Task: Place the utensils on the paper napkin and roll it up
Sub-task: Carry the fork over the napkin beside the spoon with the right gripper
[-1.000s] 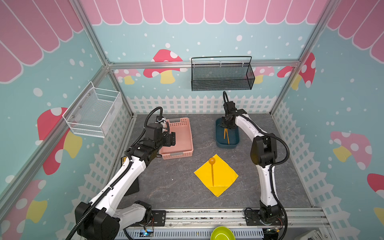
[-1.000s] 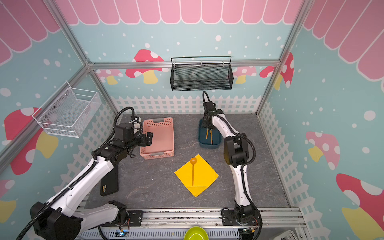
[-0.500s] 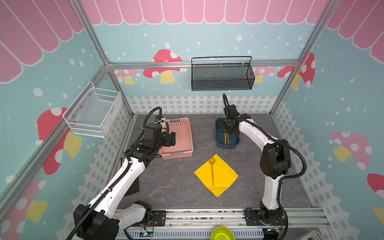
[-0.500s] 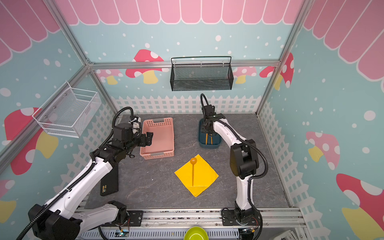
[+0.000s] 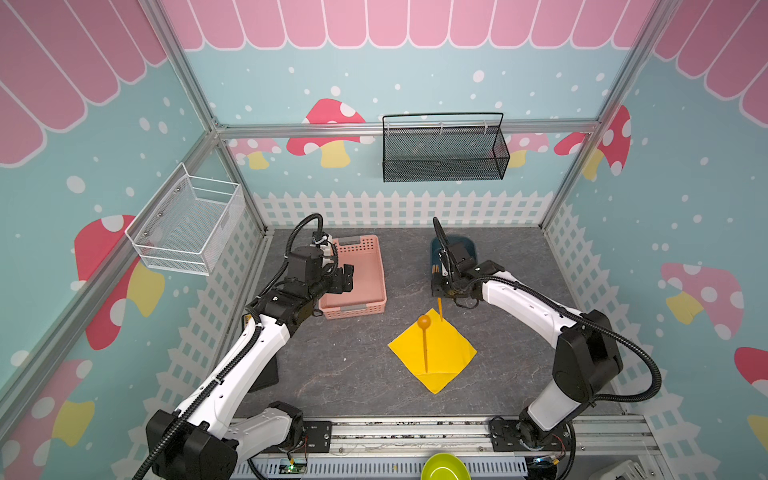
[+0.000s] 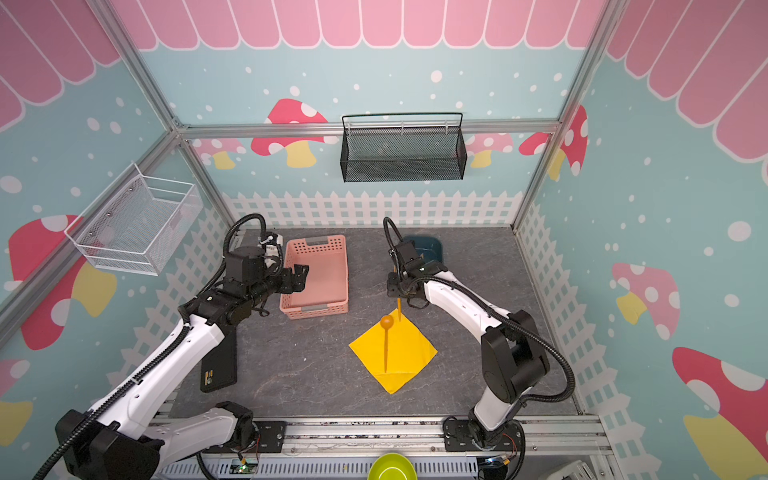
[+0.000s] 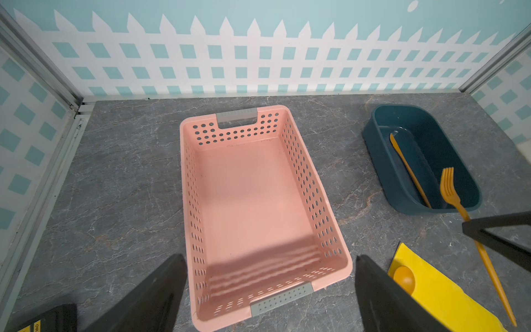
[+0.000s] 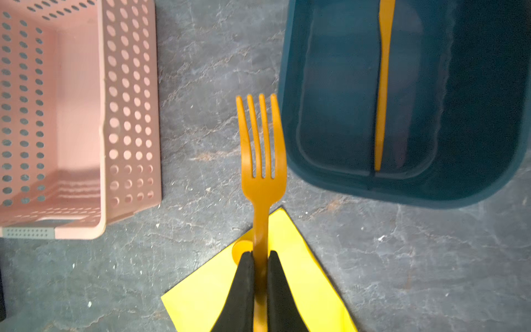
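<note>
The paper napkin (image 5: 446, 357) (image 6: 405, 359) lies flat as a yellow diamond at the floor's middle. The spoon (image 5: 424, 340) (image 6: 386, 340) rests on it, bowl at the far corner. My right gripper (image 5: 441, 293) (image 8: 261, 254) is shut on the fork (image 8: 263, 161) by its handle, above the napkin's far corner. The fork (image 7: 451, 189) is off the floor, tines towards the blue bin (image 5: 467, 245). The knife (image 8: 383, 86) (image 7: 408, 169) lies inside that bin. My left gripper (image 5: 345, 278) (image 7: 268, 258) hangs open and empty over the pink basket's near end.
The pink slotted basket (image 5: 374, 270) (image 7: 184, 172) stands empty at back left. A black device (image 6: 218, 370) lies on the floor by the left arm. A black mesh basket (image 5: 442, 153) and a white wire basket (image 5: 187, 224) hang on the walls. A green bowl (image 5: 442, 467) sits at the front rail.
My right gripper has come from inside the blue bin towards the napkin's far corner, carrying the fork. The left arm has barely moved.
</note>
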